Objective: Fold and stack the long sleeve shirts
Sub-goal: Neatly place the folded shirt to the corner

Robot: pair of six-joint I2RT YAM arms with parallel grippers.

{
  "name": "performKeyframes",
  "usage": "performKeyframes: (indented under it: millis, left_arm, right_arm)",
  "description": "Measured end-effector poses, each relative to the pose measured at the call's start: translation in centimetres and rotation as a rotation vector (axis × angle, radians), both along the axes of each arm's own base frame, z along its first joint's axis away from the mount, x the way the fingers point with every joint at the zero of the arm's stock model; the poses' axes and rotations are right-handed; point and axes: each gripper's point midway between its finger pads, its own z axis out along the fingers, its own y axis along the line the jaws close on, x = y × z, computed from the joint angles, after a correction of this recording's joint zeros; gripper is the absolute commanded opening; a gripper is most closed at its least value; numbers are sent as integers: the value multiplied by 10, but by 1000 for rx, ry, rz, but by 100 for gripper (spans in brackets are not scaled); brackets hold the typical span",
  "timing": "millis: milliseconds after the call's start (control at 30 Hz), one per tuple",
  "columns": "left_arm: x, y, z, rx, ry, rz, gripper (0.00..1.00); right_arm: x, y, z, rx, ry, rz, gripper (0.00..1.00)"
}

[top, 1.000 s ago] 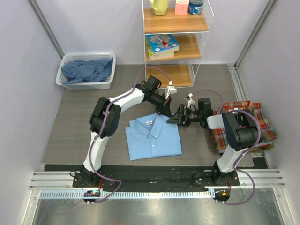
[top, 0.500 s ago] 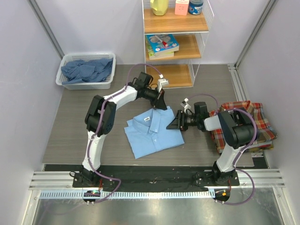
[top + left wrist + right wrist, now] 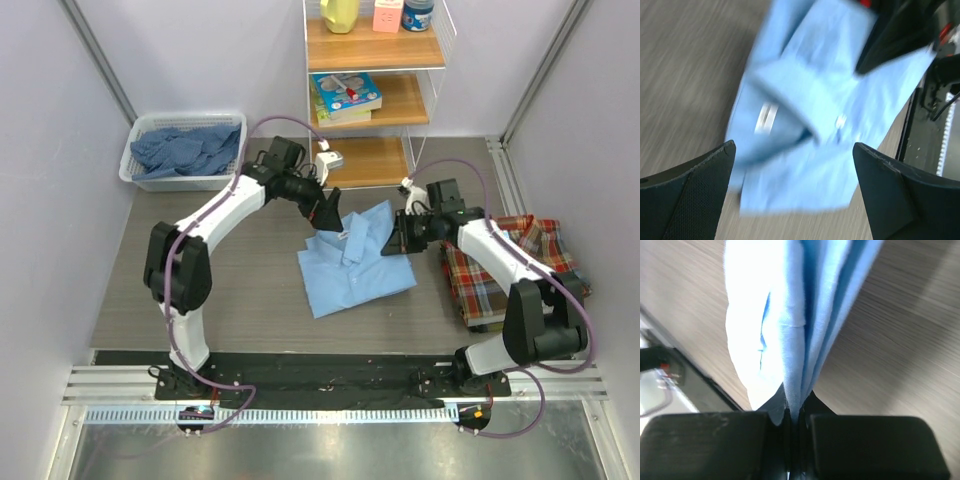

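The folded light blue shirt [image 3: 358, 272] lies at the middle of the counter [image 3: 219, 286]. Its long axis runs from about 7 o'clock to 1 o'clock, with the collar toward 11 o'clock. The near half rests flat, while the far right edge is lifted off the surface.

The right hand [image 3: 400, 236] sits at the shirt's 3 o'clock side. In the right wrist view it is pressed together on a bunched fold of the blue cloth [image 3: 785, 315]. The right arm rises from its base at 5 o'clock, and its forearm crosses above the plaid shirts [image 3: 500, 280] and points toward 9 o'clock.

The left hand [image 3: 330, 215] hovers just beyond the collar, at the shirt's 11 o'clock corner. Its fingers [image 3: 690, 200] are spread wide apart with nothing between them, and the blurred shirt [image 3: 810, 150] lies below. The left arm is stretched long from its base at 7 o'clock, with the elbow out to the left and the forearm angled toward 2 o'clock.

Darker blue shirts [image 3: 185, 148] fill the basket [image 3: 135, 172] at 10 o'clock.
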Motion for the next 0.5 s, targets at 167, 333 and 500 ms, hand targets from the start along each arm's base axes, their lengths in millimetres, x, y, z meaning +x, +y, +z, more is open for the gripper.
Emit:
performKeyframes:
  millis: [167,333,500]
  left_arm:
    - [-11,38,7,114,-48,35,100]
    - [-31,70,-24,255,-20,45,100]
    - [-45,89,-46,346,-5,45,100]
  right_arm:
    - [-9,-52,18,-200,-2,-6,1]
    - [-32,-98,32,-350,36,11,1]
    - [-53,-128,71,-443,-5,35,1]
